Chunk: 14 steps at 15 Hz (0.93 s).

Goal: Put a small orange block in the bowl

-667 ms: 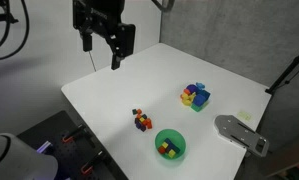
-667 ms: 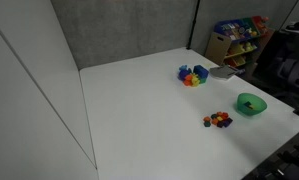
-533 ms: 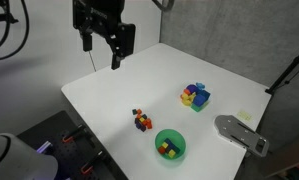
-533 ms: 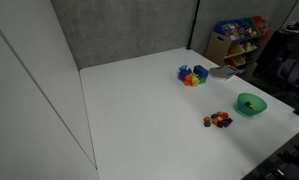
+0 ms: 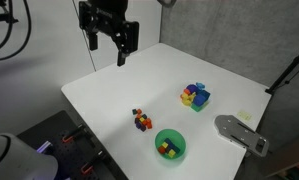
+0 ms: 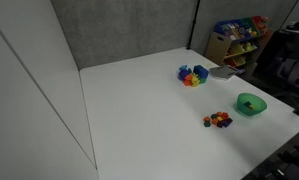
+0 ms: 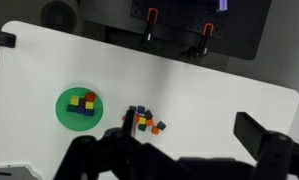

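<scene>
The green bowl [image 5: 170,145] stands near the table's front edge and also shows in the other exterior view [image 6: 251,104] and in the wrist view [image 7: 80,107]; a few small blocks lie in it. A small orange block [image 7: 155,129] lies in a loose pile of tiny blocks [image 5: 141,121] on the table beside the bowl; the pile shows too in an exterior view [image 6: 219,120]. My gripper [image 5: 106,52] hangs open and empty, high above the far part of the table, well away from pile and bowl. Its dark fingers [image 7: 189,150] fill the lower wrist view.
A cluster of larger coloured blocks [image 5: 196,96] sits further back on the white table [image 5: 109,100], seen also in an exterior view [image 6: 193,75]. A grey flat object [image 5: 239,133] lies at the table's corner. A shelf of toys [image 6: 239,40] stands behind.
My gripper has shifted a little up and to the right in the exterior view. Blocks and bowl have not moved.
</scene>
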### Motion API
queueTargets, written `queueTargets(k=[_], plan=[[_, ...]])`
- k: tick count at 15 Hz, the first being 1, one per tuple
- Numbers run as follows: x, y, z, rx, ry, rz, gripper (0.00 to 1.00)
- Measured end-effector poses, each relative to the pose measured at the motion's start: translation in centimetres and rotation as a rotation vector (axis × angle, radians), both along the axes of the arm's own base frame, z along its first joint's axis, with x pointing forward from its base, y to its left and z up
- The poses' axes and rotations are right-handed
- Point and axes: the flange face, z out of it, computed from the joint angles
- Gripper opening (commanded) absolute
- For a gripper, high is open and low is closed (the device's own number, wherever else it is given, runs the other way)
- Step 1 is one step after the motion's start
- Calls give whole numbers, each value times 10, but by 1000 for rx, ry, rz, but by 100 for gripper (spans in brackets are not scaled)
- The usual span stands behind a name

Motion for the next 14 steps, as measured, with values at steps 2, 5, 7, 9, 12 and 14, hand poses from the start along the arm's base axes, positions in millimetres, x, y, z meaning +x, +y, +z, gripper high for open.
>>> queueTargets(k=[2,5,7,9,12,14], plan=[[11,8,-3,-19,-17,13,100],[31,20,-14,-44,-30,29,100],[47,29,-26,-51,-36,34,100],[62,37,-40,-55,-46,34,100],[86,51,-68,-72,-65,24,100],[100,62,-90,-91,-83,9,100]])
